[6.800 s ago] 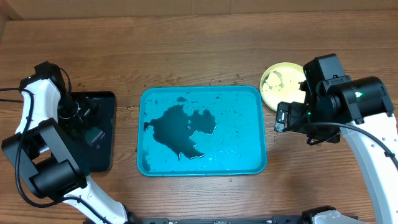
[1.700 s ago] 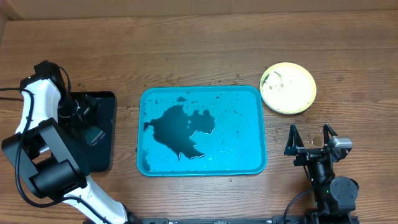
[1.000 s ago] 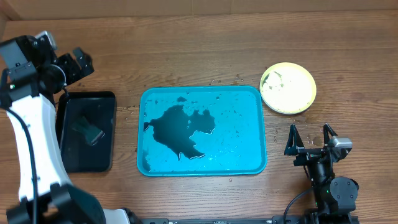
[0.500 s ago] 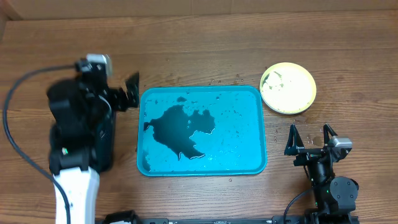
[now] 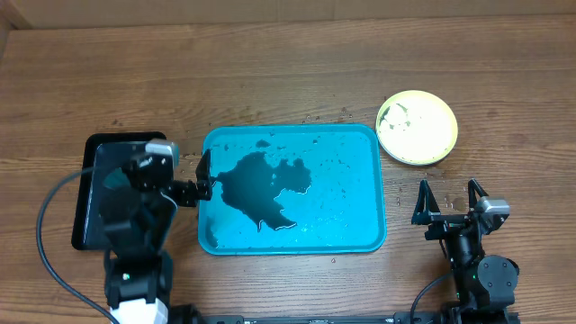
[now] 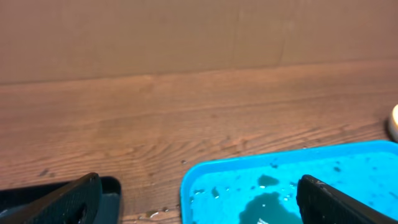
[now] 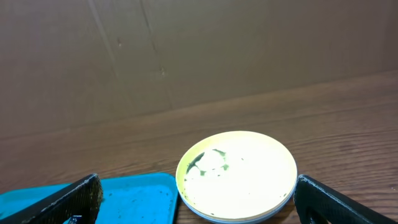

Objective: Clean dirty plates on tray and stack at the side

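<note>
Both sets of fingers (image 6: 348, 202) (image 7: 348, 202) spread, empty.

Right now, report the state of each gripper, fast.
Left gripper: open, holding nothing.
Right gripper: open, holding nothing.

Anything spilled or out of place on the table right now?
Yes. A dark puddle sits in the left-centre of the tray, and droplets are scattered on the table along its far edge. The yellow-green plate, just off the tray's far right corner, shows dark smears near its rim.
</note>
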`<state>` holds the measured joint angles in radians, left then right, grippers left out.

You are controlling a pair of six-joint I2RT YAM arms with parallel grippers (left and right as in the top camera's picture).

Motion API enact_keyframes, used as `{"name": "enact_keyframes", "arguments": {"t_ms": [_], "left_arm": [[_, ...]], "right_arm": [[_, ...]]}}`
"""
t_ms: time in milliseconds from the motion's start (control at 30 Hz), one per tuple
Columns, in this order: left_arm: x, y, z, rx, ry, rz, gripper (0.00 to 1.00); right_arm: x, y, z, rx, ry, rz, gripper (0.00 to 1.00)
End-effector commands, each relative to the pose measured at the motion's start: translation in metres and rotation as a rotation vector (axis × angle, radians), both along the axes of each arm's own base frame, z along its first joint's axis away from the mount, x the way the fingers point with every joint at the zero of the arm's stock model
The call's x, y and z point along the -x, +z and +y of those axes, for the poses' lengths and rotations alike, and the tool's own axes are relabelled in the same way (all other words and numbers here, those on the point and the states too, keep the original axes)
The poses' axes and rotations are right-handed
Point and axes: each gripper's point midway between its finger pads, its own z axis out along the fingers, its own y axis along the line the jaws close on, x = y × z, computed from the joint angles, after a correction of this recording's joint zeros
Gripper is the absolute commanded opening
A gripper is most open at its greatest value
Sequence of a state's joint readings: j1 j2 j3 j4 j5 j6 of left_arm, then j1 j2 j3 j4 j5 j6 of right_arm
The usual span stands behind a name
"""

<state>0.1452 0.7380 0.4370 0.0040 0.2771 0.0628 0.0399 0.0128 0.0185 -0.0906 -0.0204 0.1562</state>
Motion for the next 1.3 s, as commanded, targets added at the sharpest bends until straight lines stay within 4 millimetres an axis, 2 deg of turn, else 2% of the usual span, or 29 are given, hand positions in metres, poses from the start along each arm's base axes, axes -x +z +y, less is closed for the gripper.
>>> {"name": "enact_keyframes", "arguments": {"t_ms": [0, 167, 367, 633, 833, 1133, 1267], "left_arm": [[0.011, -0.015, 0.011, -0.042, 0.068, -0.031, 1.00], [0.024, -0.029, 0.024, 0.023, 0.178, -0.056, 1.00], [0.035, -0.036, 0.044, 0.126, 0.327, -0.119, 1.00], [0.045, -0.049, 0.044, 0.147, 0.338, -0.201, 1.00], [0.048, -0.044, 0.046, 0.138, 0.367, -0.226, 1.00], [0.063, -0.077, 0.051, 0.106, 0.436, -0.095, 1.00], [0.065, -0.065, 0.050, 0.073, 0.420, -0.146, 1.00]], "right_arm": [[0.000, -0.001, -0.002, 0.008, -0.010, -0.006, 1.00], [0.000, -0.001, -0.002, 0.008, -0.010, -0.006, 1.00], [0.000, -0.001, -0.002, 0.008, -0.009, -0.006, 1.00], [0.000, -0.001, -0.002, 0.008, -0.010, -0.006, 1.00], [0.000, -0.001, -0.002, 0.008, -0.010, -0.006, 1.00], [0.000, -0.001, -0.002, 0.008, -0.009, -0.006, 1.00], [0.000, -0.001, -0.002, 0.008, -0.010, -0.006, 1.00]]}}
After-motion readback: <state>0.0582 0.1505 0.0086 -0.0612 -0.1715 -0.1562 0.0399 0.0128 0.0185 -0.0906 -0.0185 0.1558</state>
